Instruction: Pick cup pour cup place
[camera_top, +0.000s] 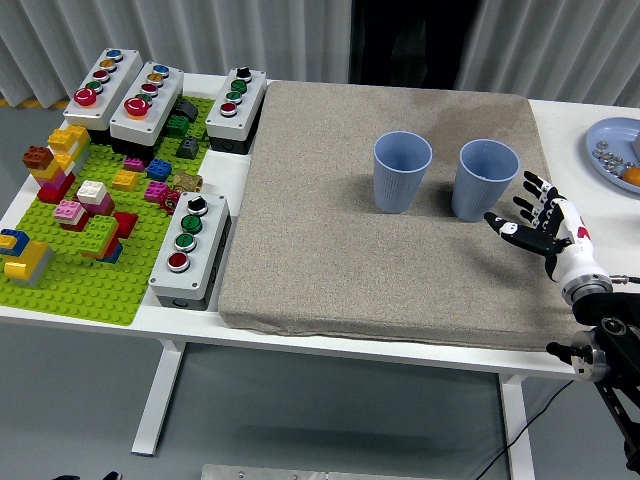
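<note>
Two light blue cups stand upright side by side on a grey mat (350, 260). The left cup (401, 172) is near the mat's centre; the right cup (484, 179) is closer to its right edge. My right hand (535, 220) hovers just right of and slightly nearer than the right cup, fingers spread open, not touching it. What the cups hold cannot be seen. My left arm is out of sight.
A green baseplate (80, 270) with several coloured bricks fills the left side. Grey button boxes (190, 250) (236, 108) (125, 95) stand beside the mat's left edge and at the back left. A blue plate (615, 150) lies at the far right. A dark-clothed person (410, 40) stands behind the table.
</note>
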